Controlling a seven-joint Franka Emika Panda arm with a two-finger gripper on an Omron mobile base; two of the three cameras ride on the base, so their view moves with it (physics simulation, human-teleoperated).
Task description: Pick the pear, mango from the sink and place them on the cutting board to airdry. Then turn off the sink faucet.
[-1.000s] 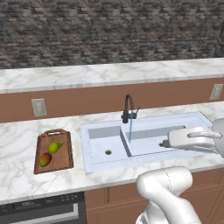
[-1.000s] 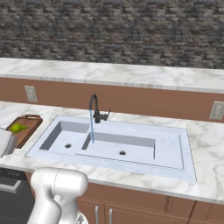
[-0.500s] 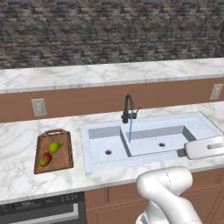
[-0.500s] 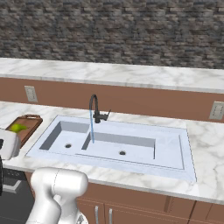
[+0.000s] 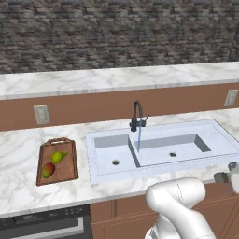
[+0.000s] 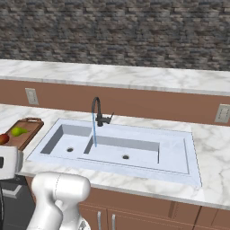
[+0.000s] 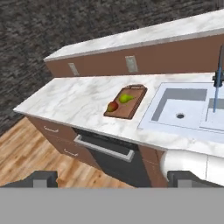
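A marble counter runs under a dark stone wall, with the white sink point(image 5: 158, 147) set in it. Left of the sink, the cutting board point(image 5: 57, 161) already holds the pear point(image 5: 58, 157) and the mango point(image 5: 48, 170) — the fruit step looks done. What remains is the sink faucet point(image 5: 137, 116) at the sink's back edge, where a blue stream falls into the basin; its small side lever needs a push. The arm is folded low in front of the sink, hand far back from it, looking across the counter. The gripper point(image 7: 113, 179) has its fingertips point(image 7: 43, 178) wide apart — empty.
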